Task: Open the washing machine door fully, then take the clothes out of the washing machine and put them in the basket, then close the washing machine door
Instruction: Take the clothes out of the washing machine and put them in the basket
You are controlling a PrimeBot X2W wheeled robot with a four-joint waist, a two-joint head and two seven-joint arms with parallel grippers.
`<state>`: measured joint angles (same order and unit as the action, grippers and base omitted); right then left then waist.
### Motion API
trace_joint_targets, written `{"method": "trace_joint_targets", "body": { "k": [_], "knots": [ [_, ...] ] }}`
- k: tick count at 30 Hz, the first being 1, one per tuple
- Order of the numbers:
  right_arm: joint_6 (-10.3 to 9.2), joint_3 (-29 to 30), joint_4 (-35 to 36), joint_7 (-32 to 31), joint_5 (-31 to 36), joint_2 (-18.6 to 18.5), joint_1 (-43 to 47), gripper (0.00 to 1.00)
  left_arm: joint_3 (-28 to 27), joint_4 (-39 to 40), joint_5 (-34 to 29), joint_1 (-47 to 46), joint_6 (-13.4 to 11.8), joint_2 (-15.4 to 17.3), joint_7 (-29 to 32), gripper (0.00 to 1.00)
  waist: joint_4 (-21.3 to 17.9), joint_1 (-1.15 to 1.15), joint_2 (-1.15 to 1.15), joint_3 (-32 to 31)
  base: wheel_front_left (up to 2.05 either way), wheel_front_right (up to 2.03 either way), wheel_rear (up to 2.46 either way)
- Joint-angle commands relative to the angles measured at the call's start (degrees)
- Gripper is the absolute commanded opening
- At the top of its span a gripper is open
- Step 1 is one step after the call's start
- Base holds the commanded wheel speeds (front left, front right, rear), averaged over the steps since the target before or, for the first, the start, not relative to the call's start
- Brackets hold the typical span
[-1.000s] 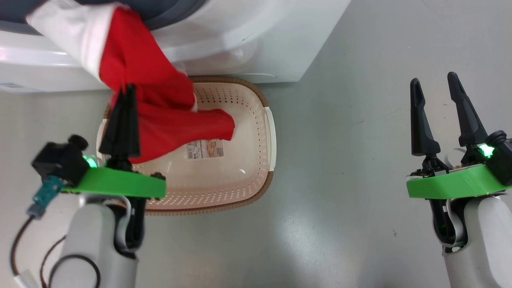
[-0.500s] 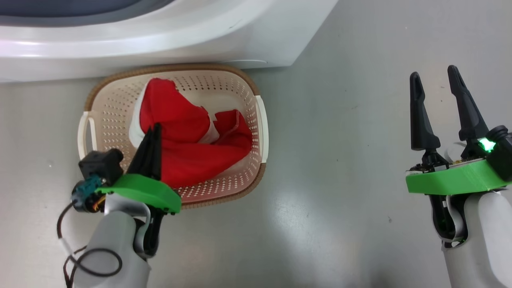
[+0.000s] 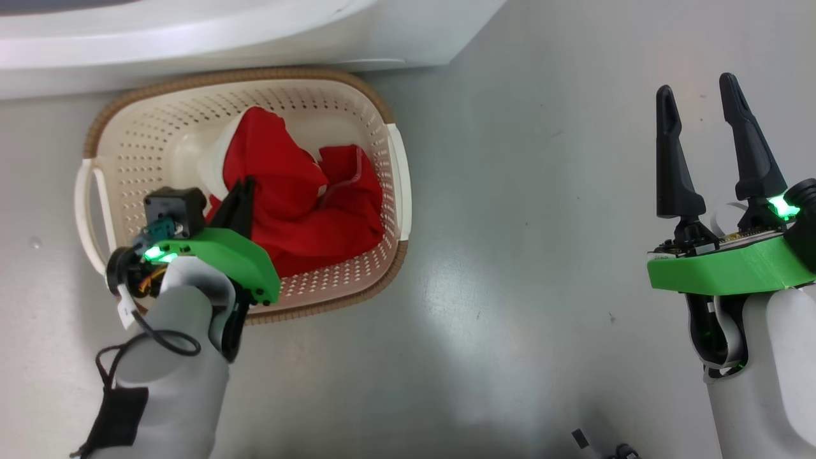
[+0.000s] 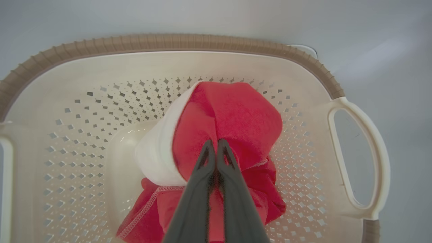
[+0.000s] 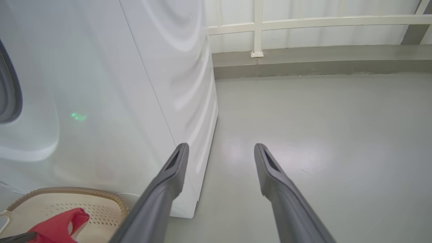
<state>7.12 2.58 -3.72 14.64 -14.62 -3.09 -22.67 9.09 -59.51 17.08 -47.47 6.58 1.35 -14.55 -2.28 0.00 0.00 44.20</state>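
The cream basket (image 3: 121, 146) with a brown rim stands on the floor against the white washing machine (image 3: 191, 35). The red and white clothes (image 3: 299, 191) lie bunched inside it. My left gripper (image 3: 245, 186) reaches down into the basket, shut on a fold of the clothes (image 4: 233, 114), with the fabric gathered at its closed tips (image 4: 216, 144). My right gripper (image 3: 695, 86) hangs open and holds nothing, over bare floor far to the right; in its own wrist view (image 5: 221, 148) it faces the washing machine's (image 5: 135, 84) corner. The washing machine door is mostly out of view.
Grey floor (image 3: 523, 223) stretches between the basket and my right arm. A white railing and a low kerb (image 5: 303, 64) run behind the machine. The basket's rim (image 5: 84, 192) sits close to the machine's front.
My left gripper has brought the clothes down from the machine's opening into the basket. The head camera has tilted down, so the machine has slid up the picture. The right gripper stays open.
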Motion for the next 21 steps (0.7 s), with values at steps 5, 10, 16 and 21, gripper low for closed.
{"method": "trace_joint_targets", "body": {
  "k": [5,10,16,21],
  "knots": [
    [0.36,-1.8,1.8,0.4,-0.5,0.2,0.3,1.00,-1.0,-6.8,-1.2,-3.0,0.4,2.5,-0.4,0.00,-1.6,0.00,0.00,2.7,0.00,0.00,0.00],
    [0.36,-1.7,1.8,0.4,-0.6,0.2,0.0,1.00,-1.4,-9.0,-0.9,-4.6,0.5,2.6,-0.4,0.56,-1.7,0.00,0.00,3.2,0.00,0.00,0.00],
    [0.36,-1.4,1.4,0.4,-0.5,0.2,-0.4,1.00,-2.1,-9.4,-0.5,-5.2,0.6,2.9,-0.4,1.00,-1.2,0.00,0.00,3.0,0.00,0.00,0.00],
    [0.36,-1.1,1.1,0.4,-0.2,0.2,-0.6,1.00,-2.7,-8.3,-0.3,-4.9,0.7,3.0,-0.4,1.00,-0.7,0.00,0.00,2.4,0.00,0.00,0.00]
  ]
}}
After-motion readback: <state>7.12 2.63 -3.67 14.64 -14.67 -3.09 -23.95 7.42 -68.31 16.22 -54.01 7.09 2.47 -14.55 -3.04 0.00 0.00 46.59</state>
